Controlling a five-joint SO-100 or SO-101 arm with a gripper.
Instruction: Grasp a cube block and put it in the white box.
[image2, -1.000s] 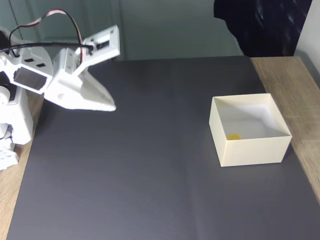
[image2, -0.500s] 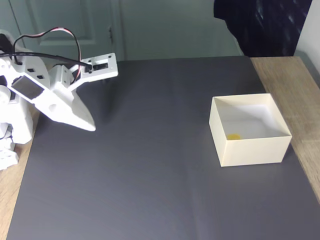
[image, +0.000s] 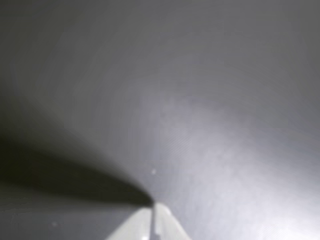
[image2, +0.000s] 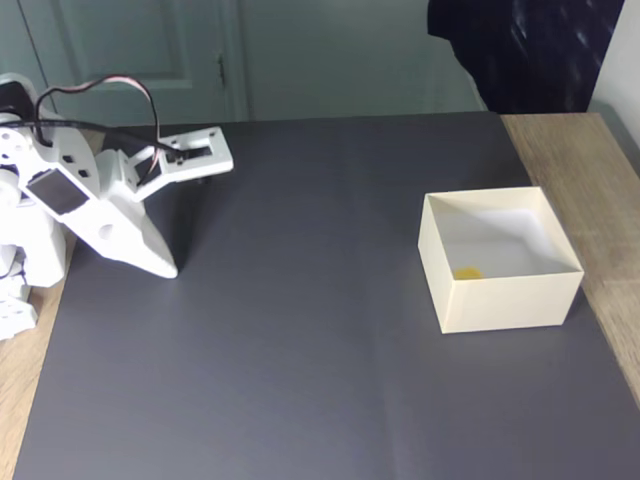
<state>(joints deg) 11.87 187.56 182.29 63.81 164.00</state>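
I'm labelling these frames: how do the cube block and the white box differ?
The cube block is bright yellow; the white box is cream. The cube is far smaller than the box. The cube lies inside the box, mostly hidden by its front wall; the box stands on the dark mat. The gripper touches neither.

My wrist view is soft and blurred, a pale sheen at lower right and my gripper (image: 154, 220) throwing a dark shadow toward lower left. The fixed view is evenly lit, sharper, mildly grainy.
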